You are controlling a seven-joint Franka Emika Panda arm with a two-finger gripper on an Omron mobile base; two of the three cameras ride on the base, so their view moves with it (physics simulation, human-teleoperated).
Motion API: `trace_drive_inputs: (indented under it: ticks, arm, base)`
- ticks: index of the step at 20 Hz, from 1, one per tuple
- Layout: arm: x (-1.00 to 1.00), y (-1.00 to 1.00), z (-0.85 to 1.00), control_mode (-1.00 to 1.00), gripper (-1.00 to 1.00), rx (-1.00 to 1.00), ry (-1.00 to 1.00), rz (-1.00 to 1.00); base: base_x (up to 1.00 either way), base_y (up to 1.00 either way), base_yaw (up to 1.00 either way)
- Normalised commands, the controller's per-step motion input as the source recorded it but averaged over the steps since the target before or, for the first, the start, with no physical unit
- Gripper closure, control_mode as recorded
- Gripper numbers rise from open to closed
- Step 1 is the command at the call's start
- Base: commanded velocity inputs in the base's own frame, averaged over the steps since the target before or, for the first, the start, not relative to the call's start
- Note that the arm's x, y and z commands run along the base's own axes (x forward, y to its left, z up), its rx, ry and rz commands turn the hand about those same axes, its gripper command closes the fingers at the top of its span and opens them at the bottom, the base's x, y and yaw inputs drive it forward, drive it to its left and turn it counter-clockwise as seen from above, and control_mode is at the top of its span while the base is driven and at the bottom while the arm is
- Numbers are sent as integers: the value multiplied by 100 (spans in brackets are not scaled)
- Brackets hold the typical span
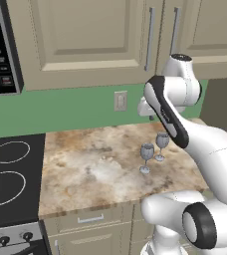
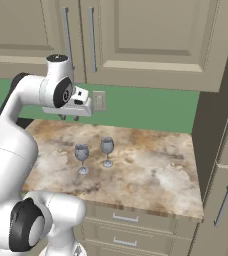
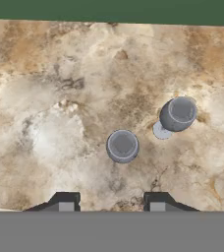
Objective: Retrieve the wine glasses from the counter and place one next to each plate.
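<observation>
While two wine glasses stood near each other on the counter, the one pincer hung above, open and empty.

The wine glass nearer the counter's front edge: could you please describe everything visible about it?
The front wine glass is translucent grey-blue, with a rounded bowl, thin stem and round foot. It stands upright and empty on the mottled tan stone counter, beside its matching twin but apart from it. Nothing else touches it.

wall: green | outlet on it | beige cabinets above outlet | black stovetop left of it
</observation>
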Motion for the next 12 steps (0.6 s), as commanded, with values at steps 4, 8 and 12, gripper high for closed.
trace_drive_inputs:
  ticks: [4, 8, 12]
  arm:
    - [-10, 0, 0, -100, -100, 0, -1, 0]
    - [-71, -30, 0, -100, -100, 0, -11, -1]
    - [-75, -45, 1, -100, -100, 11, -12, -29]
  base:
    - [0, 0, 0]
    - [0, 0, 0]
    - [0, 0, 0]
